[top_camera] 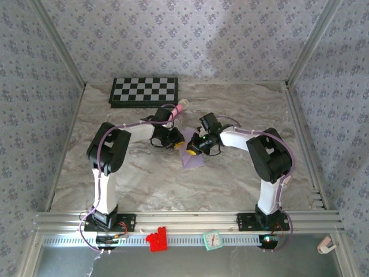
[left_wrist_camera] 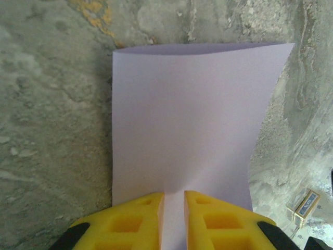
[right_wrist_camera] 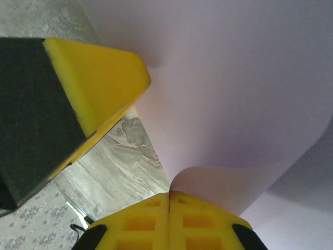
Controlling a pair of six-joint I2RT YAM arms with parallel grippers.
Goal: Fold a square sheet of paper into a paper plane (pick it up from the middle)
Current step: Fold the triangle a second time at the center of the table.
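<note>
Our right gripper has its yellow jaws pressed tight together, nipping a curled edge of the square sheet of paper. Our left gripper stands a slit apart over the sheet's left edge. Pale lavender, smooth and bowed, the sheet sits mid-table between both.
</note>
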